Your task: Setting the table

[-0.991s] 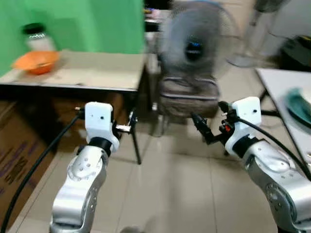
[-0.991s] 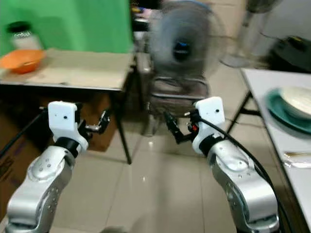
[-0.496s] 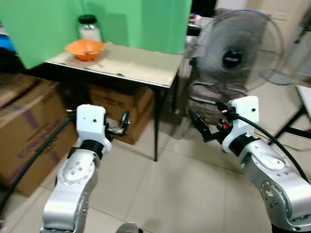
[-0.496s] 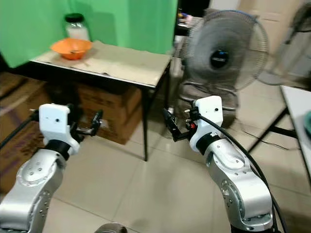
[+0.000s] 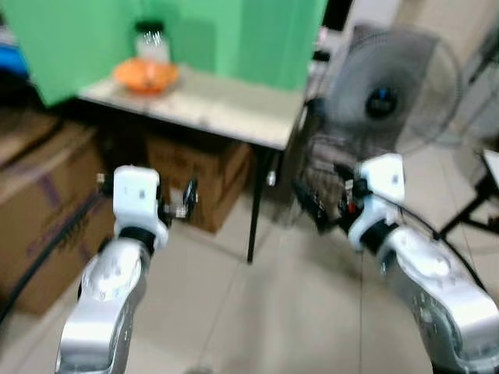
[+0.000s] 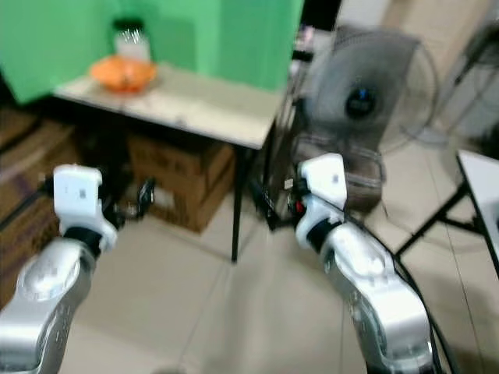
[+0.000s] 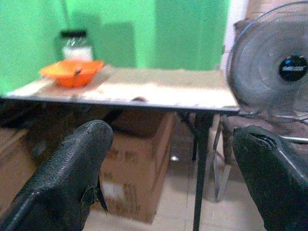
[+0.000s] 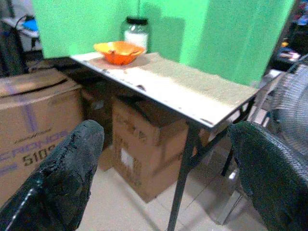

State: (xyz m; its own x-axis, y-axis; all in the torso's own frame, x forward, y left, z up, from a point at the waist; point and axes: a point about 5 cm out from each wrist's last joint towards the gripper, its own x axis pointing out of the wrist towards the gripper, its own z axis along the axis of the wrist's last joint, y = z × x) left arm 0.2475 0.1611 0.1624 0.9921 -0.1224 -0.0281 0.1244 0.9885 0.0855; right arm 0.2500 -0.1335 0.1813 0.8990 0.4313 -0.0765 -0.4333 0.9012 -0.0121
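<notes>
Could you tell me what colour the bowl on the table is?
The shallow plastic bowl is orange, clearest in the right wrist view.

Even indoor light; both eye views smeared with motion blur, wrist views slightly sharper.

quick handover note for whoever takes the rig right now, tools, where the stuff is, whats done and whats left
Left tool: open, holding nothing, raised in front of the robot.
Right tool: open, holding nothing, raised alike.
Things: orange bowl on the far left end of the table, with a black-lidded jar just behind it, against the green backdrop. Cardboard boxes under and beside the table, a standing fan to its right.
Done: nothing picked up as things stand.
Left: get within reach of the table, probably take the bowl, then set the table. Head views are blurred.
</notes>
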